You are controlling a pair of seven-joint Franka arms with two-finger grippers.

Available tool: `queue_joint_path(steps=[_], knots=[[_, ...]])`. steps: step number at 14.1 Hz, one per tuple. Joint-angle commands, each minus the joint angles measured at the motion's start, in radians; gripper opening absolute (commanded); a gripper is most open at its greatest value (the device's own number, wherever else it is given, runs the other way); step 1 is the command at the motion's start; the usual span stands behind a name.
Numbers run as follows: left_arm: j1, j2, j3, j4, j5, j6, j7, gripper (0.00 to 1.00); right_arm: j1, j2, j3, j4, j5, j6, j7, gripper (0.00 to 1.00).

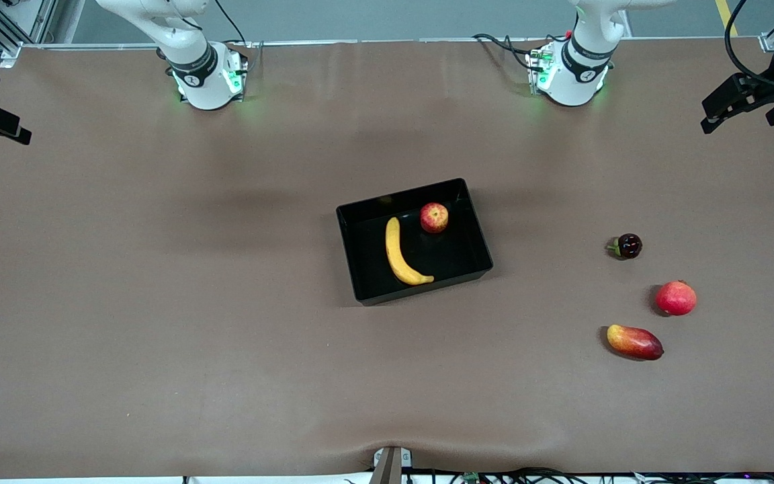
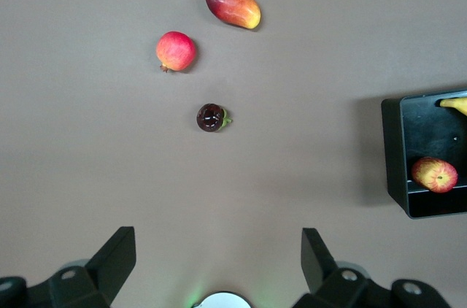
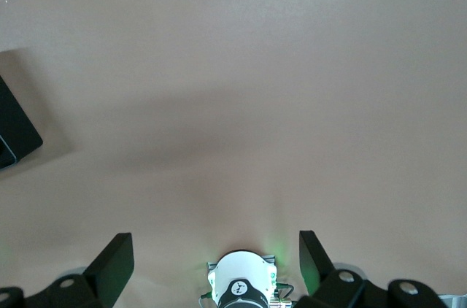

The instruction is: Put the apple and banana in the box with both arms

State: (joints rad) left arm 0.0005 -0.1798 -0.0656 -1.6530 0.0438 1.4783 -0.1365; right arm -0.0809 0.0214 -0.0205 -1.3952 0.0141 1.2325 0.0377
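The black box [image 1: 476, 236] sits mid-table. The yellow banana [image 1: 400, 254] lies inside it, and the small red apple [image 1: 434, 217] with yellowish streaks lies in the box beside the banana's end nearest the arms' bases. The left wrist view shows the box's wall [image 2: 395, 155], the apple [image 2: 435, 174] and the banana's tip [image 2: 456, 105]. My left gripper [image 2: 217, 239] is open and empty, high over the table by its own base. My right gripper [image 3: 215, 241] is open and empty, high over its base; a corner of the box [image 3: 14, 136] shows there. Both hands show in the front view.
Toward the left arm's end lie a dark purple round fruit [image 1: 627, 246], a red round fruit [image 1: 676, 298] and a red-yellow mango [image 1: 634, 341], each nearer the front camera than the one before. My black grippers hang at both table ends.
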Motion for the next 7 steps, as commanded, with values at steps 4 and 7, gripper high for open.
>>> queue_joint_path(steps=[4,7], knots=[[-0.007,0.051,-0.011,0.055,-0.019,-0.015,0.008,1.0,-0.027,-0.024,0.016,-0.019,0.013,-0.002,-0.01,1.0],[-0.004,0.051,-0.011,0.055,-0.016,-0.016,0.006,1.0,-0.028,-0.023,0.016,-0.019,0.013,-0.002,-0.01,1.0]])
